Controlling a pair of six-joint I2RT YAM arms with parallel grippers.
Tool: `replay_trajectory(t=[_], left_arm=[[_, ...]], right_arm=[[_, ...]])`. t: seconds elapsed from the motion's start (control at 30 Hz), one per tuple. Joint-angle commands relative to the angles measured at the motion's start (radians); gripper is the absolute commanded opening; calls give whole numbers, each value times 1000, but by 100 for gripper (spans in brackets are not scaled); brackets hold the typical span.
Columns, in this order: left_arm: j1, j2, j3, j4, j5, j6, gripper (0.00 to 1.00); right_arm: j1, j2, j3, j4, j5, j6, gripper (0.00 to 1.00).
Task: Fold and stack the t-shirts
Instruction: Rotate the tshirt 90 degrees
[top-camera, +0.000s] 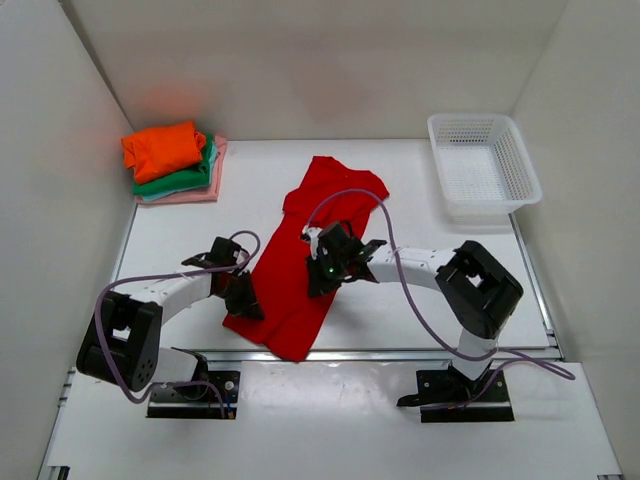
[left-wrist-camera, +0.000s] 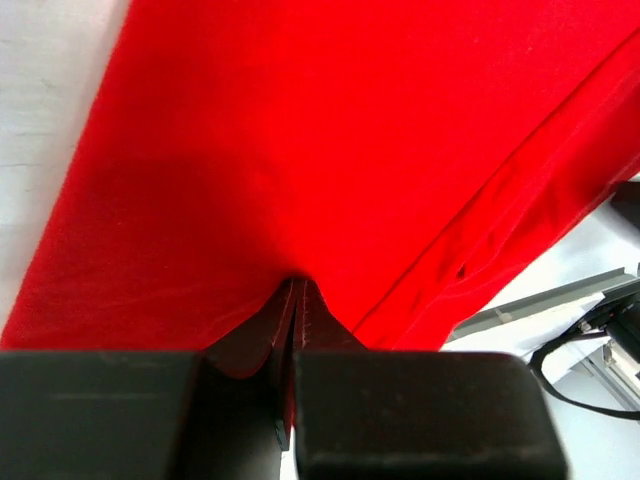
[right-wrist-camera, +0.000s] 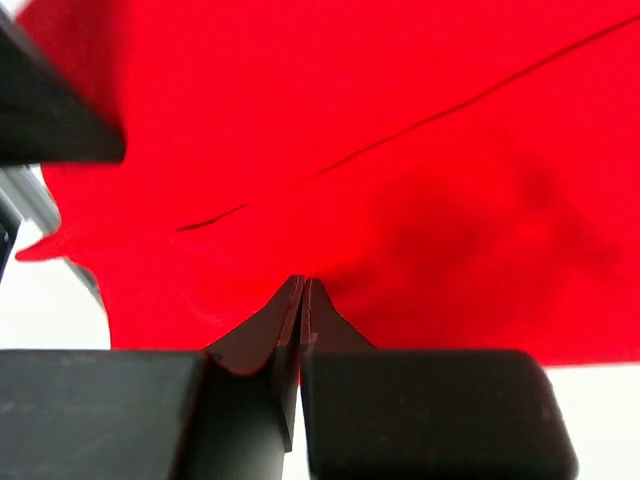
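White arms (top-camera: 412, 267) with black joints (top-camera: 482, 288) and hands (top-camera: 246, 299), trailing looped purple cables (top-camera: 345, 192).

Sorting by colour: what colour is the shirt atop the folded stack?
The top shirt is orange; top external view.

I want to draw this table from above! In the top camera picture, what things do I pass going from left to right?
folded shirt stack, orange one on top → red t-shirt, spread out in the middle → white basket
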Motion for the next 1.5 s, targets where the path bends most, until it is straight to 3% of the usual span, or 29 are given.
replay_trajectory(t=[0.0,0.13,0.43,0.63,0.77,0.93,1.23,1.47], left_arm=[[-14,-25,-31,81,-59,-18,11],[-80,-5,-60,90,-29,-41,11],[-267,-29,-63,130,57,-151,5],[-261,-87,-20,198,138,-234,5],[-235,-136,46,230,180,-282,5],[-214,-144,78,225,154,-256,4],[-291,-29,-89,274,86,-228,3],[-320,-11,-149,248,71,-177,1]], right_arm=[[30,31,-35,133,-51,58,0],[24,88,-69,20,-48,33,0],[-174,-61,-164,-172,-27,-160,1],[-265,-49,-62,-313,-71,-342,0],[-259,-82,-2,-385,-79,-355,0],[-174,-196,-81,-300,-88,-234,0],[-33,-273,-337,-88,-128,-28,0],[-82,-309,-457,-109,-127,-65,0]])
